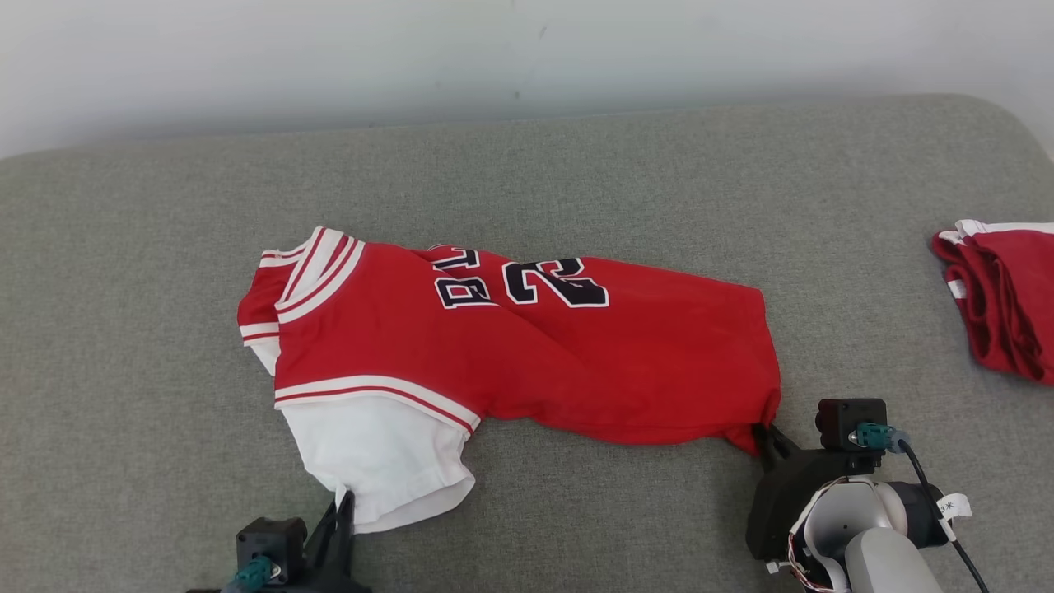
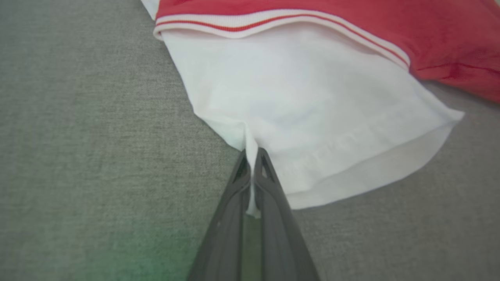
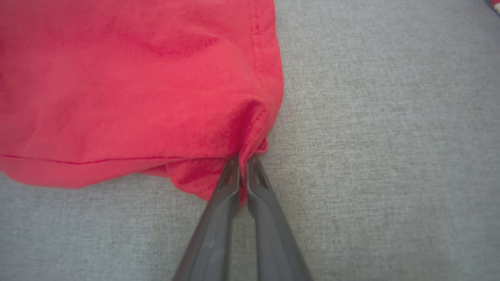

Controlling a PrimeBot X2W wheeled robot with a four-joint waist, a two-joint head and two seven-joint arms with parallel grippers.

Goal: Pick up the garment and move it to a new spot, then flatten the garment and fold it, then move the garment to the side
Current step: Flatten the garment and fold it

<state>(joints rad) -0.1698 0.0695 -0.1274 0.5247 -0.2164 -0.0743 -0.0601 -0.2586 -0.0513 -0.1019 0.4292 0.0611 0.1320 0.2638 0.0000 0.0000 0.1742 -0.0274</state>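
Left gripper [image 1: 344, 499] and right gripper [image 1: 762, 429] pinch the garment [image 1: 527, 346].
It lies in the middle of the grey cushion [image 1: 576, 165] and looks soft and floppy. Jaws are closed tight: left on the white sleeve hem [image 1: 387, 494], right on a red bottom corner. Good spots to hold.

Bare grey bench [image 1: 123, 371] lies open left of the red jersey [image 1: 527, 354], behind it up to the wall [image 1: 494, 58], and between it and a red folded pile [image 1: 1000, 296] at right.
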